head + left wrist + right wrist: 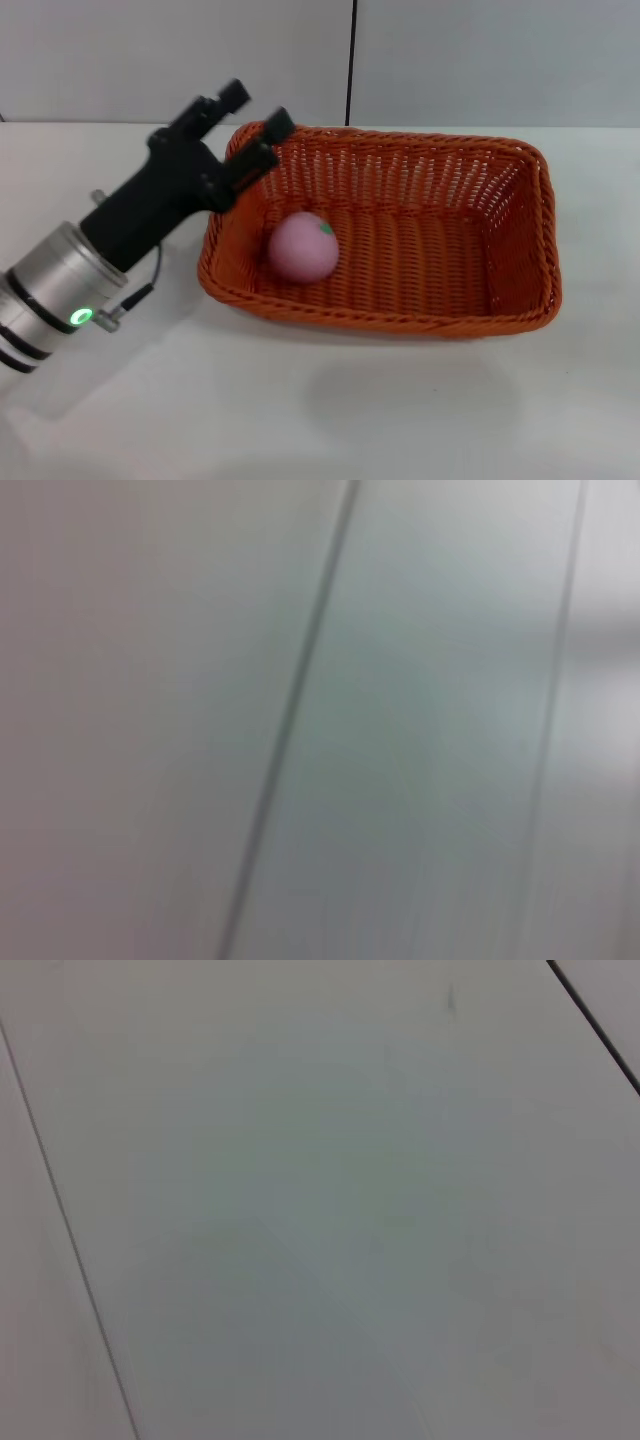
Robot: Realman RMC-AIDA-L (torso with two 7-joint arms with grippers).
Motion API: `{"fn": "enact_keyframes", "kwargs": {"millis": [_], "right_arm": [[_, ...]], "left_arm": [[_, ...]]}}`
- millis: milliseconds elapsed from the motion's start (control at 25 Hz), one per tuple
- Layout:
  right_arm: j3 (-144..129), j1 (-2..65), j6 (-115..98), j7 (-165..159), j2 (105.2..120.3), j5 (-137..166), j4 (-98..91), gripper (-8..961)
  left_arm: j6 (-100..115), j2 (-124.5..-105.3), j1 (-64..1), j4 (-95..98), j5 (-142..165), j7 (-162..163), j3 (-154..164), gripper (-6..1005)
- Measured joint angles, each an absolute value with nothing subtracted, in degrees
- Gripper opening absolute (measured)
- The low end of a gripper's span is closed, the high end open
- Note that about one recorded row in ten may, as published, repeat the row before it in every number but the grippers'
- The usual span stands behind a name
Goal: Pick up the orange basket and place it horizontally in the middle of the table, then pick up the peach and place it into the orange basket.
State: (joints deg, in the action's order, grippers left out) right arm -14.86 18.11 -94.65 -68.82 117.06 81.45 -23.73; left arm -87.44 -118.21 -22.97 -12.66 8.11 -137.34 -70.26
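The orange basket point(520, 240) lies lengthwise across the middle of the white table point(330, 410) in the head view. Inside it, near its left end, rests the pink peach point(303, 247) with a small green leaf mark on top. My left gripper point(258, 120) hovers over the basket's far left corner, open, with nothing between its black fingers. It is above and behind the peach, apart from it. The right gripper is out of view. Both wrist views show only blank pale surface with thin seam lines.
A grey wall with a dark vertical seam point(351, 60) stands behind the table. My left arm's silver wrist with a green light point(80, 317) reaches in from the lower left.
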Motion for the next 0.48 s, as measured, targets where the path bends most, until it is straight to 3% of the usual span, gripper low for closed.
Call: {"fn": "enact_keyframes", "kwargs": {"millis": [480], "right_arm": [[-2.9,18.0,-94.6,-66.8,117.96,81.3,-20.5,448]], "left_arm": [[-92.8,-118.62,-16.1,-12.6,8.0,-142.2,-86.0,724]]}}
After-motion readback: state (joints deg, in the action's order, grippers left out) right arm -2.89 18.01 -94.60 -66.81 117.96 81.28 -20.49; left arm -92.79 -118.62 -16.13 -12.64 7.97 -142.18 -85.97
